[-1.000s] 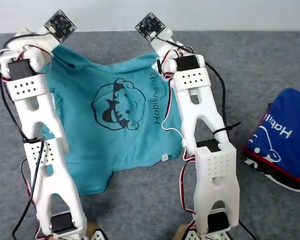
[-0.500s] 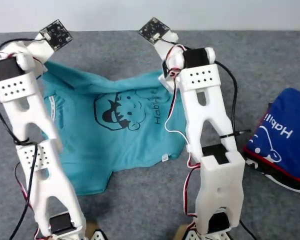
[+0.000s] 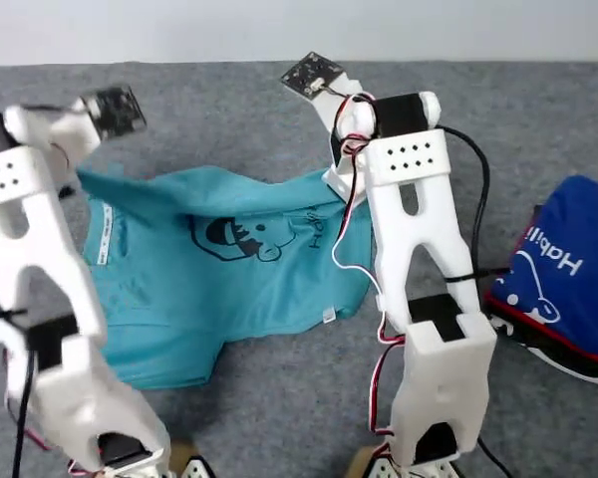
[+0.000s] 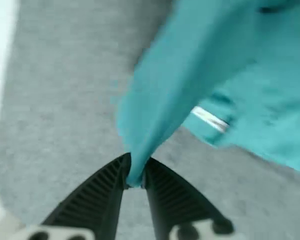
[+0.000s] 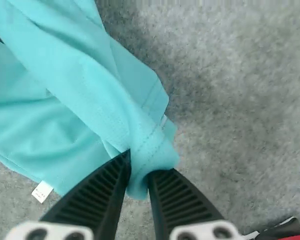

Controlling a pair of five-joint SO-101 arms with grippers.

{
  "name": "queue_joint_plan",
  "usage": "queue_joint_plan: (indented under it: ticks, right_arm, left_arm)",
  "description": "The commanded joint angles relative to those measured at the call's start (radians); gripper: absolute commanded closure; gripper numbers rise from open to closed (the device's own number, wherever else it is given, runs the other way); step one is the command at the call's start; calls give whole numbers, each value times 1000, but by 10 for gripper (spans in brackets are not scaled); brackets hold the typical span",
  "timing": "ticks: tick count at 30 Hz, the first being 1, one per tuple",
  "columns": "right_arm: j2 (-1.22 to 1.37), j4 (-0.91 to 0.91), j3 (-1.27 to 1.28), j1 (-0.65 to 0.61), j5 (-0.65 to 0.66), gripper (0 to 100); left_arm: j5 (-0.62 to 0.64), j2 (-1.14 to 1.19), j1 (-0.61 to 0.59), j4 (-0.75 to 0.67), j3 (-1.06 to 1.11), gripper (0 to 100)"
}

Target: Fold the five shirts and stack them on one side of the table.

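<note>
Left claw (image 4: 134, 177), from its own wrist, is clamped on a thin bunch of the teal shirt (image 4: 190, 75), held up off the grey table (image 4: 50, 100). From the right wrist, the right claw (image 5: 139, 182) pinches another hemmed corner just as narrowly. From above, the shirt's far edge is raised, its near part flat; a folded blue shirt (image 3: 568, 269) lies loose, in no container, well apart from the teal shirt. Uneven pulling could slip either shallow grip and skew the fold.
</note>
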Motion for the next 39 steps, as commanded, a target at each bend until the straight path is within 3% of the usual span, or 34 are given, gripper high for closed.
queue_joint_plan:
  ticks: [1,8,16,27,31,39]
  right_arm:
    - [-91,42,34,21,8,988]
    - [-163,39,71,36,8,988]
    - [-208,27,71,38,6,988]
    - [-332,15,0,38,0,988]
    - [-292,-122,44,38,6,987]
    - [-51,-599,69,36,3,965]
  left_arm:
    - [-72,-232,-8,21,286,995]
    - [-77,-316,-58,6,372,995]
    - [15,-310,-74,-29,220,995]
    - [247,-305,-77,-40,-94,994]
    - [342,-272,-60,-219,-16,994]
    - [577,-103,-55,-617,35,960]
